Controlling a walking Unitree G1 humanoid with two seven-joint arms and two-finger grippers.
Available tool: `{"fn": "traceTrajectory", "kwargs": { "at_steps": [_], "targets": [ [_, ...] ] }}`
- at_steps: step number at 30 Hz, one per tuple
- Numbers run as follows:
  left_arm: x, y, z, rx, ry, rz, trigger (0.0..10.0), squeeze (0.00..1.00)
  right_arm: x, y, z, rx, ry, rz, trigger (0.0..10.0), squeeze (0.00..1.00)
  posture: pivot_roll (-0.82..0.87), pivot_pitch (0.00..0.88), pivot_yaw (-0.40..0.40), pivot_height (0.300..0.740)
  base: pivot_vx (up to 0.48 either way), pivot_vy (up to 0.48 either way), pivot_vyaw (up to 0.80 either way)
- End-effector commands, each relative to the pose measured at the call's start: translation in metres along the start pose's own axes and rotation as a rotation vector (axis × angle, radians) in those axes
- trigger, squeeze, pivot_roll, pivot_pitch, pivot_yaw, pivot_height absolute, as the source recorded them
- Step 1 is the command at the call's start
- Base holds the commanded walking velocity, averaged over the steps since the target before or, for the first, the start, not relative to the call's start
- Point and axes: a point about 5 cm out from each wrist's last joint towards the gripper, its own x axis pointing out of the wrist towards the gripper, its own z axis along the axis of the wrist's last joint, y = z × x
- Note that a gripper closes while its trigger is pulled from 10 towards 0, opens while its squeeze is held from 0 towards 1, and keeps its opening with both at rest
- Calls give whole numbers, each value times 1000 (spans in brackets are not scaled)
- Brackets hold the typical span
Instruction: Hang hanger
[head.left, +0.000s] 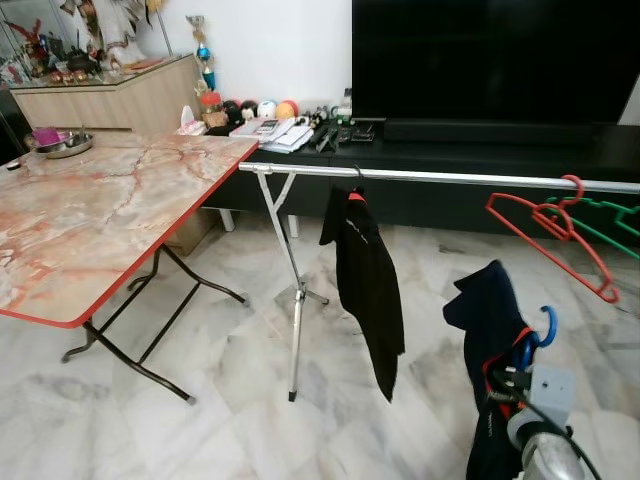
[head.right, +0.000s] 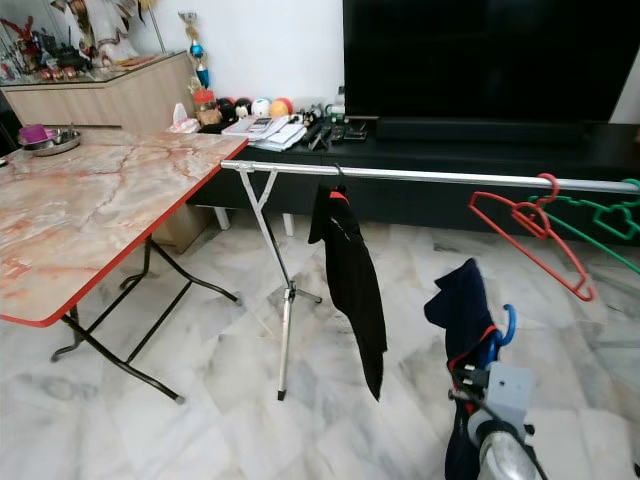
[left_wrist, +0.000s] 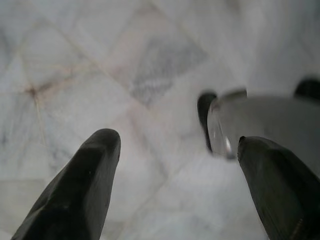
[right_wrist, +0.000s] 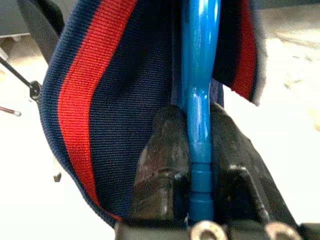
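The right pincer (head.left: 515, 362) is clamped on the blue hanger (right_wrist: 200, 100) by its neck — hook up, navy garment (head.left: 490, 330) draped — low, well short of the rail (head.left: 450, 177). The left pincer (left_wrist: 175, 165) hangs spread over the floor.

A marble-patterned folding bench (head.left: 100, 215) with a red edge and black legs is seen on the left, a metal bowl (head.left: 65, 146) resting at its far end. A pale marble floor (head.left: 220, 400) is spread beneath. A large dark television (head.left: 490, 60) is set on a long black cabinet (head.left: 450, 160) against the far wall, where papers (head.left: 280, 135) and small colourful ornaments (head.left: 250, 108) are laid. A wooden sideboard (head.left: 110, 100) is placed in the back corner.
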Motion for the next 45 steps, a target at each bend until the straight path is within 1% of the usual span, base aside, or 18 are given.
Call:
{"fn": "traceTrajectory", "kwargs": {
  "at_steps": [1, 7, 11, 16, 18, 19, 20, 22, 24, 27, 28, 29, 31, 34, 36, 37, 39, 45],
  "targets": [
    [1, 0, 7, 7, -18, 6, 10000, 0, 2, -4, 9, -6, -33, -6, 10000, 0, 1, 0, 33, 740, 0, 0, -800],
    [1, -2, 6, 10, -16, 2, 10000, 0, 2, -6, 10, -14, -29, -8, 10000, 0, -6, 0, 31, 740, 0, 0, 0],
    [1, 0, 7, 23, -30, 25, 10000, 0, 4, 1, 6, -52, 31, 82, 10000, 0, -16, 0, 30, 740, 0, 0, 0],
    [-2, 11, 9, 7, -94, 199, 10000, 0, 3, -11, 1, -135, 98, 122, 10000, 0, -11, 0, 31, 740, 0, 0, 0],
    [-5, 42, 55, -28, -255, 316, 10000, 0, 4, -19, 3, -168, 113, 126, 10000, 0, -9, 0, 33, 740, 0, 0, 0],
    [-14, 72, 101, -28, -394, 414, 10000, 0, 5, -25, 6, -208, 133, 151, 10000, 0, -4, 0, 37, 740, 0, 0, 0],
    [-14, 72, 101, -28, -394, 414, 10000, 0, 5, -25, 6, -208, 133, 151, 10000, 0, -4, 0, 37, 740, 0, 0, 0],
    [-25, 83, 142, 42, -527, 411, 10000, 0, 7, -33, 14, -277, 139, 167, 10000, 0, 1, 0, 41, 740, 0, 0, 0],
    [-27, 83, 149, 66, -554, 397, 10000, 0, 8, -35, 15, -288, 140, 166, 10000, 0, 2, 0, 44, 740, 0, 0, 0],
    [-34, 68, 181, 155, -671, 238, 10000, 0, 8, -37, 18, -333, 168, 222, 10000, 0, 0, 0, 50, 740, 0, 0, 0],
    [-39, 44, 204, 281, -744, 55, 10000, 0, 5, -37, 19, -408, 196, 329, 10000, 0, 4, 0, 55, 740, 0, 0, 0],
    [-39, 44, 204, 281, -744, 55, 10000, 0, 5, -37, 19, -408, 196, 329, 10000, 0, 4, 0, 55, 740, 0, 0, 0],
    [-41, 24, 214, 423, -761, -65, 10000, 0, 2, -40, 22, -467, 215, 401, 10000, 0, 4, 0, 58, 740, 0, 0, 0],
    [-43, 3, 218, 632, -739, -197, 10000, 0, -3, -47, 27, -522, 256, 500, 10000, 0, -11, 0, 68, 740, 0, 0, 0],
    [-45, -12, 220, 724, -723, -327, 10000, 0, -10, -53, 34, -604, 279, 604, 10000, 0, -22, 0, 74, 740, 0, 0, 0],
    [-45, -12, 220, 724, -723, -327, 10000, 0, -10, -53, 34, -604, 279, 604, 10000, 0, -22, 0, 74, 740, 0, 0, 0],
    [-48, -25, 216, 865, -706, -436, 10000, 0, -19, -59, 42, -630, 284, 666, 10000, 0, -26, 0, 76, 740, 0, 0, 0],
    [-51, -44, 213, 948, -688, -573, 10000, 0, -38, -58, 52, -678, 287, 804, 10000, 0, -45, 0, 104, 740, 0, 0, 0]
  ]
}}
